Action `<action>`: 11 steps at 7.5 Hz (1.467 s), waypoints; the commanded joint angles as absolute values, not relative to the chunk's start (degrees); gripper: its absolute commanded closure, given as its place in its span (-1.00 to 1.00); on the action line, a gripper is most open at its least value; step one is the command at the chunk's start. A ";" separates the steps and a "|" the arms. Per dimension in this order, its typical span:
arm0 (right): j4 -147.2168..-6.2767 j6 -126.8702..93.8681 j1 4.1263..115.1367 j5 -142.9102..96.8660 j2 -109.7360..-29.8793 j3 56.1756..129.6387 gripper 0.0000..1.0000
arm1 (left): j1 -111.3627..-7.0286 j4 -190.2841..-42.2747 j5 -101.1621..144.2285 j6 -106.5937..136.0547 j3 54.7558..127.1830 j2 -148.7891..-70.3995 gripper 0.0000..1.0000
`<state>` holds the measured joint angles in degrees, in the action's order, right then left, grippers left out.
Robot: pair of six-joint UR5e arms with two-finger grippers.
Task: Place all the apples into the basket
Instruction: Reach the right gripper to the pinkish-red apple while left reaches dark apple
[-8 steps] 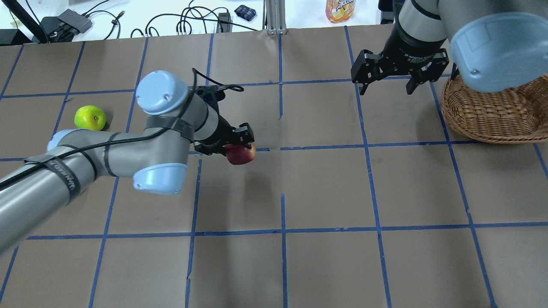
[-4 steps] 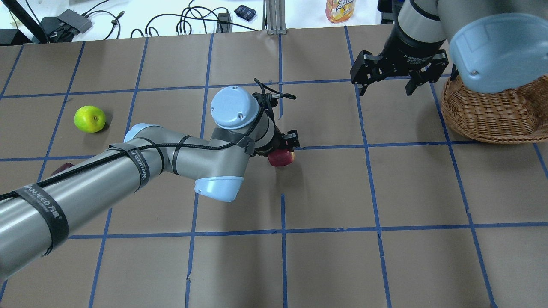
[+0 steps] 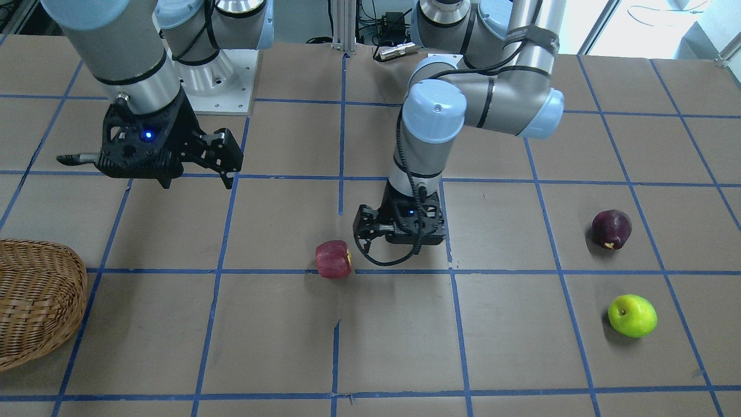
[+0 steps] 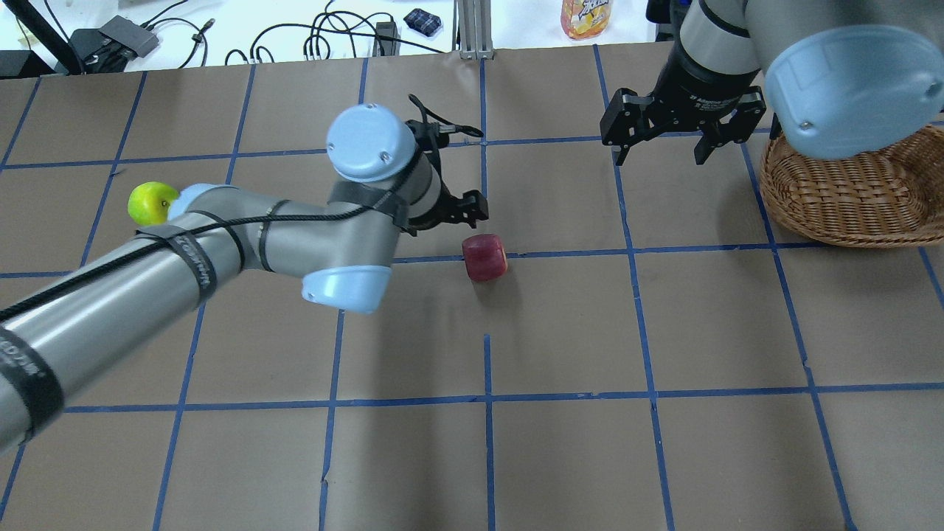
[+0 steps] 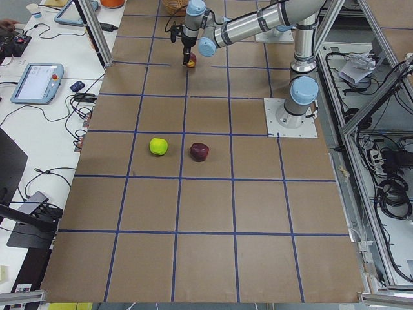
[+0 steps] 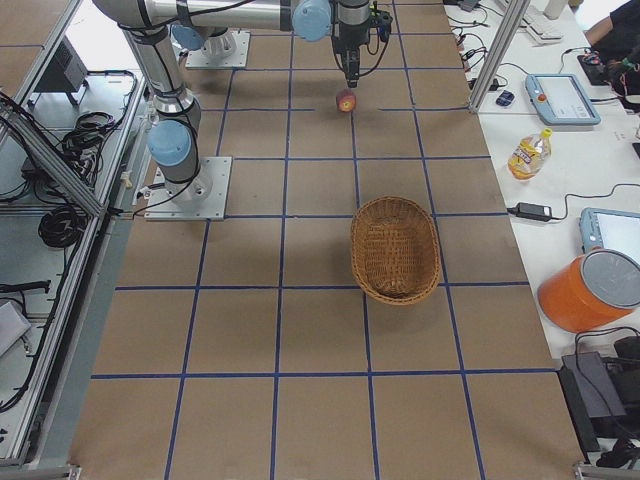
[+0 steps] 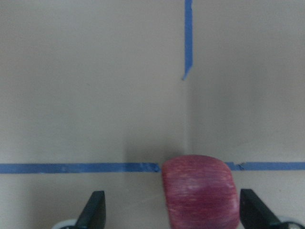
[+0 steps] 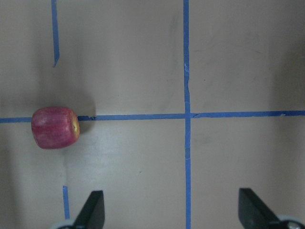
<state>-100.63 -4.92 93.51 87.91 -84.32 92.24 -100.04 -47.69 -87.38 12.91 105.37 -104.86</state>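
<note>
**Red apple loose mid-desk, both tools spread**

Places are read from the overhead view, with 12 o'clock pointing away from the robot. At 9 o'clock sits the green apple (image 4: pixel 151 203), partly behind the left arm. The maroon apple (image 3: pixel 611 229) is hidden there, but the front view shows it near the green one, not touching it.

The left tool (image 4: pixel 453 214) hovers with its fingers spread, gripping nothing, at 10 o'clock of the red apple (image 4: pixel 484 257). That apple lies on its side on a tape line near the centre of the desk (image 4: pixel 664 332). The left wrist view shows it low between the fingertips, with a gap only on its left side.

At 2 o'clock of the red apple the right tool (image 4: pixel 658 147) hangs empty, fingers wide apart. The basket (image 4: pixel 848 199) stands at 3 o'clock, well apart from all three apples, so none is in yet.

An apple is likely firm, fairly heavy for its size, smooth-skinned and apt to roll. I would close on its widest middle, with fingers on opposite flanks. The grip should be firm enough to stop it slipping, but not so hard as to bruise it.
</note>
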 commanded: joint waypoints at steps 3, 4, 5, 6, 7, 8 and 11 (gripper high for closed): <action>-122.32 -23.77 108.52 88.86 -68.32 94.93 -1.00 | -71.89 -63.35 -96.42 -6.52 104.94 -98.61 -1.00; -122.60 -25.65 109.85 88.77 -66.46 94.75 -1.00 | -65.37 -63.28 -96.94 -13.64 104.94 -99.40 -1.00; -123.91 -28.45 110.65 88.25 -64.97 94.66 -1.00 | -60.34 -63.54 -96.51 -19.37 105.12 -100.10 -1.00; -125.23 -28.30 111.00 88.76 -64.52 94.83 -1.00 | -55.33 -63.28 -95.89 -25.08 105.90 -101.06 -1.00; -125.33 -27.78 111.01 88.68 -64.08 95.01 -1.00 | -52.67 -62.50 -95.02 -28.01 106.52 -102.47 -1.00; -125.33 -27.69 111.27 88.59 -62.51 94.75 -1.00 | -52.12 -62.40 -95.10 -29.52 106.61 -103.70 -1.00; -127.00 -27.51 111.45 88.33 -60.04 95.36 -1.00 | -52.12 -62.58 -94.92 -29.80 106.79 -106.95 -1.00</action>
<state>-126.83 -27.65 111.40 88.60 -61.10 95.25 -52.22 -62.59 -95.03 -29.67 106.67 -105.60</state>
